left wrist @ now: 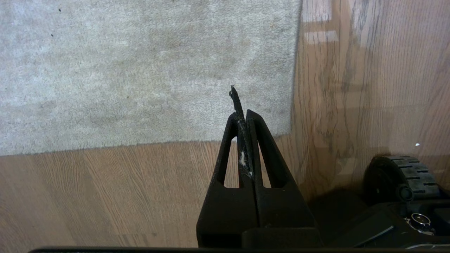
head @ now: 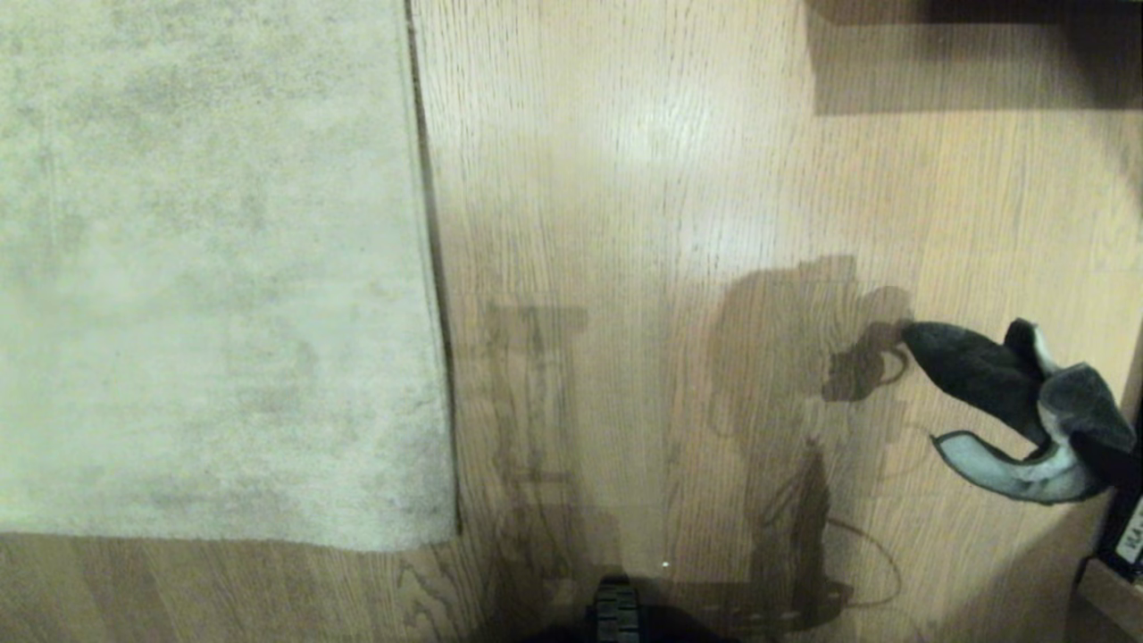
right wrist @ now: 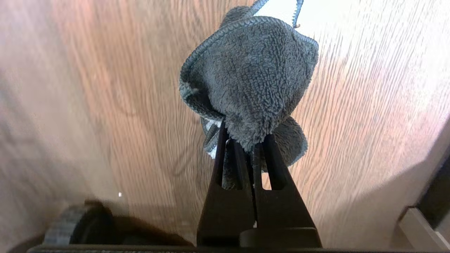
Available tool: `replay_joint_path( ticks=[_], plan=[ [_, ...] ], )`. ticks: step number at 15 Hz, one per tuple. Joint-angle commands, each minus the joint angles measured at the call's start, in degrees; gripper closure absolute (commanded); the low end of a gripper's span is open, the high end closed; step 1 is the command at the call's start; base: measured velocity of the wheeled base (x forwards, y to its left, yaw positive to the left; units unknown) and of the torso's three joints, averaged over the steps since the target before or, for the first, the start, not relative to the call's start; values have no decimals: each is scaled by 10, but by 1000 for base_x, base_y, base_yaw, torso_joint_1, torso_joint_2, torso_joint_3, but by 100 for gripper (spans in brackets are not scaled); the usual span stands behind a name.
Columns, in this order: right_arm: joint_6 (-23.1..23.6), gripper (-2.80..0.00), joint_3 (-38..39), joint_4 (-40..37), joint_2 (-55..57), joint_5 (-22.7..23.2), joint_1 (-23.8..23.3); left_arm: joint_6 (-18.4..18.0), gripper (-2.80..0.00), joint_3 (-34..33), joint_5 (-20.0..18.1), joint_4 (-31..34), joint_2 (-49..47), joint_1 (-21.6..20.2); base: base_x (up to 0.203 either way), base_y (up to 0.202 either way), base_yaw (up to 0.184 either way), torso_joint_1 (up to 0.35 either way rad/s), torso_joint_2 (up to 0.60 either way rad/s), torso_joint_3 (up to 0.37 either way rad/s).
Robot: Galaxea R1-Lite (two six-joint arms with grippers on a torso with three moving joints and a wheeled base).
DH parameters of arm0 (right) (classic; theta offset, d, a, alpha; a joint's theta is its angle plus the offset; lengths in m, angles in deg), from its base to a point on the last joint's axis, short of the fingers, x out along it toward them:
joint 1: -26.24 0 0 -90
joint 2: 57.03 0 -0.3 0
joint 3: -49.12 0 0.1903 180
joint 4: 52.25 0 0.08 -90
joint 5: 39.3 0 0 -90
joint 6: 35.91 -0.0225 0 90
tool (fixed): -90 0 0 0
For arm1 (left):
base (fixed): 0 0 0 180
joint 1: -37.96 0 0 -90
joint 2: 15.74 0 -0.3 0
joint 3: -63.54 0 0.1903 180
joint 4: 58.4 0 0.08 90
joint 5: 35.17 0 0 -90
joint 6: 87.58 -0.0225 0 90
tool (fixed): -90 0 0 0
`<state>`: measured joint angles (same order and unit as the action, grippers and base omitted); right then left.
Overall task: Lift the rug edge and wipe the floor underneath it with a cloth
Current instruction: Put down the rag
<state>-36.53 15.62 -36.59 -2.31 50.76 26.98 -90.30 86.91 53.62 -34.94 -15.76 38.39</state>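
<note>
Right end effector (right wrist: 248,140), angled down above the light brown wood-grain floor (head: 670,179), pinches a small dark grey fluffy cloth (right wrist: 249,80); left end effector (left wrist: 242,117) hangs closed, empty.

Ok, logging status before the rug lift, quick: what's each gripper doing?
Left gripper: closed, holding nothing.
Right gripper: closed on the cloth.

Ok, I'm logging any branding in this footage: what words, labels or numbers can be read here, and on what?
No text can be read.
A white label on the dark object at the head view's right edge: lettering too blurred to read.
The cloth, the rug edge and the floor: no text.
</note>
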Motion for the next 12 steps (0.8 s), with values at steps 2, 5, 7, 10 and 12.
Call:
replay_joint_path(
  ticks=[2,5,7,10,12],
  plan=[
    [-2,0,-9,33,58,0,-16,0,0,0,0,0,0,0,0,0,0,0,0,0],
    [-2,0,-32,51,103,0,-34,0,0,0,0,0,0,0,0,0,0,0,0,0],
    [-3,0,-48,68,138,1,-40,0,0,0,0,0,0,0,0,0,0,0,0,0],
    [-2,0,-49,111,182,2,-40,0,0,0,0,0,0,0,0,0,0,0,0,0],
    [-2,0,-47,124,196,3,-40,0,0,0,0,0,0,0,0,0,0,0,0,0]
  ],
)
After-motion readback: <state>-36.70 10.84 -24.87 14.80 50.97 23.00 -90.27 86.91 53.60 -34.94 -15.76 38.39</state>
